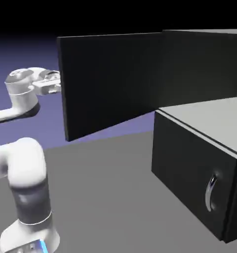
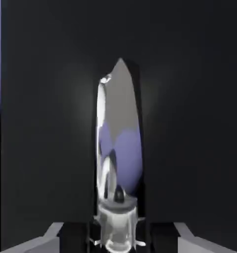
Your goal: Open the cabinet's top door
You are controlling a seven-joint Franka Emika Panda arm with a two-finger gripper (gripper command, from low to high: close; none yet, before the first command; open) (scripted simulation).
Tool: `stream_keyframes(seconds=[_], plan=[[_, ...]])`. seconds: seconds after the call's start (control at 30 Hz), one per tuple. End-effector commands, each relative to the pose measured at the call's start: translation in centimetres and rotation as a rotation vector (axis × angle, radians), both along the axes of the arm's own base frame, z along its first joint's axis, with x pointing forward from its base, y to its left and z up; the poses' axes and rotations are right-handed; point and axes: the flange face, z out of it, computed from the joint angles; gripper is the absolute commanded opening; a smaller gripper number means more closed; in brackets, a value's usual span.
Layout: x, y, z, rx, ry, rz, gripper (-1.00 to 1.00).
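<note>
Door (image 1: pixel 110 84) — wide open — handle (image 2: pixel 119 133) gripped

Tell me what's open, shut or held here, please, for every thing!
Top door: open, swung out wide.
Lower door: shut.
Pincer: shut on the top door's handle.
Top door's handle: held.
Lower door's handle: not held.

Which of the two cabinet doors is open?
The top door, the larger upper panel, swung out wide from the cabinet. The lower door, shorter with its handle facing out, sits closed beneath.
</note>
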Motion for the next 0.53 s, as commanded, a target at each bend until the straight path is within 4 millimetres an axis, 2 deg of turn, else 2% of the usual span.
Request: stream_keyframes(seconds=[0.0,0.3,0.5], plan=[[0.0,1.0,0.0,0.0,0.0,-0.021,-1.0],[0.8,9.4,0.0,0.0,0.0,-0.201,-1.0],[1.8,13.8,0.0,0.0,0.0,-0.298,-1.0]])
